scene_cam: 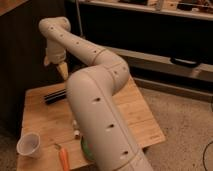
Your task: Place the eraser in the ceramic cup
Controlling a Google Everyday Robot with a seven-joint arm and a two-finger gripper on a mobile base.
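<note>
Hovering wide-spread hand (56, 66) above eraser (55, 95); ceramic cup (29, 145) well apart.

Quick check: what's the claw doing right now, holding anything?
The claw is open and empty, in the air near the eraser, not touching it.

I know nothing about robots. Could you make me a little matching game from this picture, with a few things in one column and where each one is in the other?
Things:
1. eraser
2. ceramic cup
3. carrot
4. gripper

Places:
A. in the air over the far side of the table, open and empty
B. upright at the near left corner
C. lying flat at the far left
D. at the near edge, right of the cup

Pairs: 1-C, 2-B, 3-D, 4-A
</note>
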